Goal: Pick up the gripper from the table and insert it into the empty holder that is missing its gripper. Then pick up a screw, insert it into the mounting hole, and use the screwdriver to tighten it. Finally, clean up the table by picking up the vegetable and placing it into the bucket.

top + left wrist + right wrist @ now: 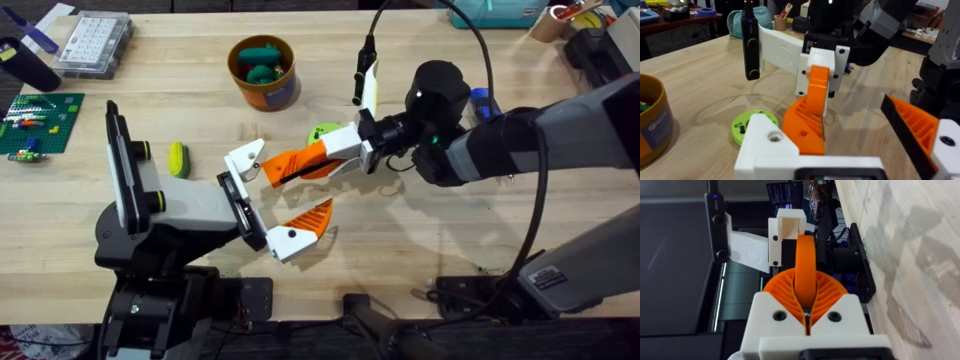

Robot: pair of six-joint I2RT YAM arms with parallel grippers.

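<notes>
gripper piece [262,165]: centre of the overhead frame, white block toward the left, orange wedge toward the right; it sits off the table, its white block at the upper end of the holder's black bracket [240,205]; whether it is fully seated cannot be told
right gripper [310,162]: reaches in from the right edge, fingers clamped tight on the piece's orange wedge; the right wrist view shows both orange pads [785,292] pressed against it
holder [190,210]: lower left of the overhead frame, light grey body on a black base, upright black plate [120,170] at its left end
left gripper [290,200]: this is the holder's own end, spread wide and gripping nothing; its mounted finger [300,228] lies well apart from the piece
green disc [322,131]: on the table just above the right gripper, partly hidden
vegetable [178,158]: yellow-green, on the table left of centre, just above the holder
bucket [270,95]: upper centre, green items [262,55] inside
clear box [95,42]: upper left corner
</notes>
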